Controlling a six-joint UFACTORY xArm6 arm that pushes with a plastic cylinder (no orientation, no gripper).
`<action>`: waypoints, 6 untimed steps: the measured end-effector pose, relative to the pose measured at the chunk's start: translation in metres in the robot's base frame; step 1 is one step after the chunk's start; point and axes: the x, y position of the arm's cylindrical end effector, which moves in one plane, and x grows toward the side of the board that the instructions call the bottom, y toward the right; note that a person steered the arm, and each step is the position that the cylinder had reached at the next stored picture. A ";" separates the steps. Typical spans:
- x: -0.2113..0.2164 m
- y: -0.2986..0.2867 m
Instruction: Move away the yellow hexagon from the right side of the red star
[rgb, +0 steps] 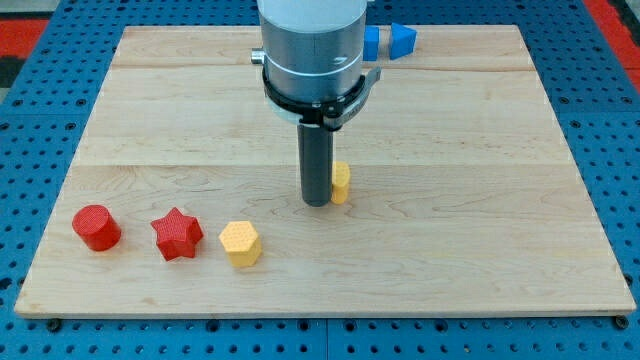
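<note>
Wood board (480, 250) fills the single camera view, and the arm comes down over its middle as a straight dark rod with no claw to release or clench, so it grasps nothing; the tip (317, 203) rests on the board at pushing height. Just beside the tip, on the view's right, a small yellow block (342, 183) stands half hidden behind the rod, its shape unclear, and whether the two touch cannot be told. The yellow hexagon (241, 243) lies lower and to the view's left of the tip, with open board between them. It sits just right of the red star (177, 234), apart from it, which is why the task calls for shifting it. Farther left of the star stands a red cylinder (96, 227). Well above the tip, partly behind the arm's grey body, are blue blocks (392, 41) at the board's top edge. Judging from this, the hexagon is not yet moved, and the tip probably needs to get onto its left side, between it and the star, to push it rightward.
</note>
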 end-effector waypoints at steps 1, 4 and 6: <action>0.002 0.029; 0.124 -0.069; 0.053 -0.139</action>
